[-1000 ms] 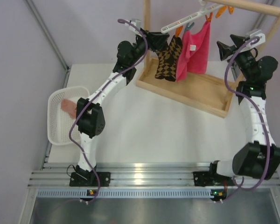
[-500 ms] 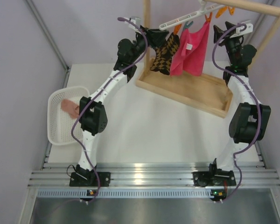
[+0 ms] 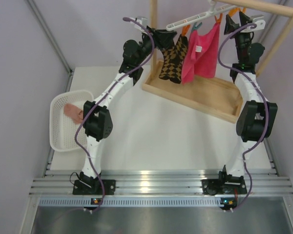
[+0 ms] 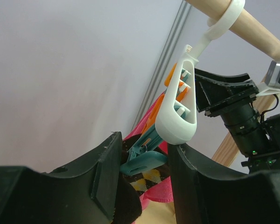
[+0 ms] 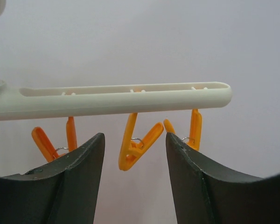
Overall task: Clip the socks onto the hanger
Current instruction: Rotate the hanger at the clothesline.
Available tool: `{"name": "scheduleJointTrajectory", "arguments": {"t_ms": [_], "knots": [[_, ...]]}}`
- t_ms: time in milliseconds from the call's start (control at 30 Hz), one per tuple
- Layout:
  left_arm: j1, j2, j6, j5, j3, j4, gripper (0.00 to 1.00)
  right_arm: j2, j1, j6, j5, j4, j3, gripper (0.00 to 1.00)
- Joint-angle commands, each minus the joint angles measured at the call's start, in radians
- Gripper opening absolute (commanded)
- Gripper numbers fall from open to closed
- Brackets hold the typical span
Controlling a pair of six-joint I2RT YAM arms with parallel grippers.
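Facing R claw [image 5: 134, 138]: 3 orange clips [image 5: 139, 145] under 1 hanger [image 5: 121, 100].

The sock [image 3: 173, 61] hangs under the hanger [image 3: 190, 20], left of the cloth [image 3: 202, 53].

Smooth glossy white plastic hanger [image 5: 112, 100], knitted cloth socks [image 3: 173, 61], matt bare-wood rack [image 3: 200, 95]

High rear overview; both wrist views close, upward, onto the same hanger [image 5: 112, 100]
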Motion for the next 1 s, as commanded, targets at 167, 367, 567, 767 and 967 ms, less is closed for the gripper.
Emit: {"name": "scheduleJointTrajectory", "arguments": {"t_ms": [167,367,567,767,967], "knots": [[0.010,0.001,-0.015,-0.026,0.053,0.049,0.49,0.078,0.024,-0.019,0.009,0.057,0.151,0.52],[0.010,0.002,-0.018,-0.027,0.053,0.049,0.49,0.120,0.038,-0.024,-0.002,0.032,0.233,0.49],[0.013,-0.001,-0.021,-0.035,0.053,0.056,0.51,0.105,0.040,-0.041,-0.020,0.015,0.233,0.14],[0.016,-0.031,-0.026,-0.039,0.017,0.061,0.59,0.006,0.040,-0.045,-0.023,0.039,0.116,0.00],[0.016,-0.107,-0.017,-0.047,-0.060,0.068,0.66,-0.083,0.040,-0.038,-0.045,0.042,0.009,0.00]]}}
